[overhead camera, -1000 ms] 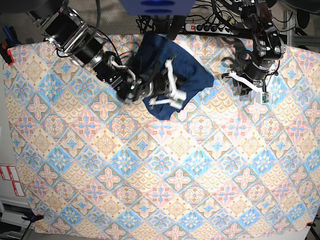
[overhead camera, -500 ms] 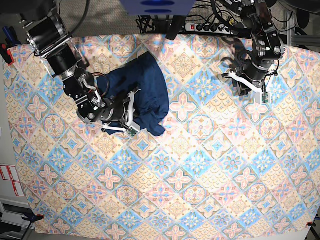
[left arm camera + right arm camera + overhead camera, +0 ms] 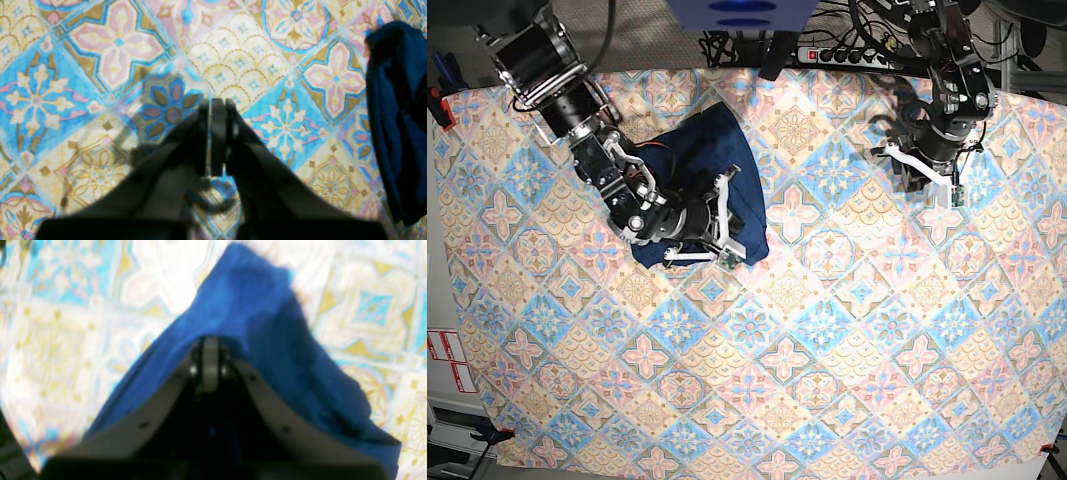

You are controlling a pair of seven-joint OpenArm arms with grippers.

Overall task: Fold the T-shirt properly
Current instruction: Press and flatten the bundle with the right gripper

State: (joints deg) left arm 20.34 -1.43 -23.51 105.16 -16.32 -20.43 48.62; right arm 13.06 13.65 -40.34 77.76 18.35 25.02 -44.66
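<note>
The dark navy T-shirt (image 3: 695, 160) lies bunched on the patterned tablecloth (image 3: 827, 350) at the back left. My right gripper (image 3: 730, 252) sits at the shirt's front right edge. In the right wrist view it (image 3: 210, 346) is shut on the T-shirt (image 3: 253, 306), whose cloth rises in a peak over the fingertips. My left gripper (image 3: 920, 174) hovers at the back right, well apart from the shirt. In the left wrist view this gripper (image 3: 215, 106) is shut with nothing in it, and the T-shirt (image 3: 397, 116) shows only at the right edge.
A power strip (image 3: 847, 55) with cables lies at the table's front left corner. The tablecloth covers the whole table and reaches its front edge. White and red labels (image 3: 447, 360) sit off the table at the left.
My right gripper has dragged the T-shirt left and toward the front, bunching it, then come back a little to the right. The left arm has not moved.
</note>
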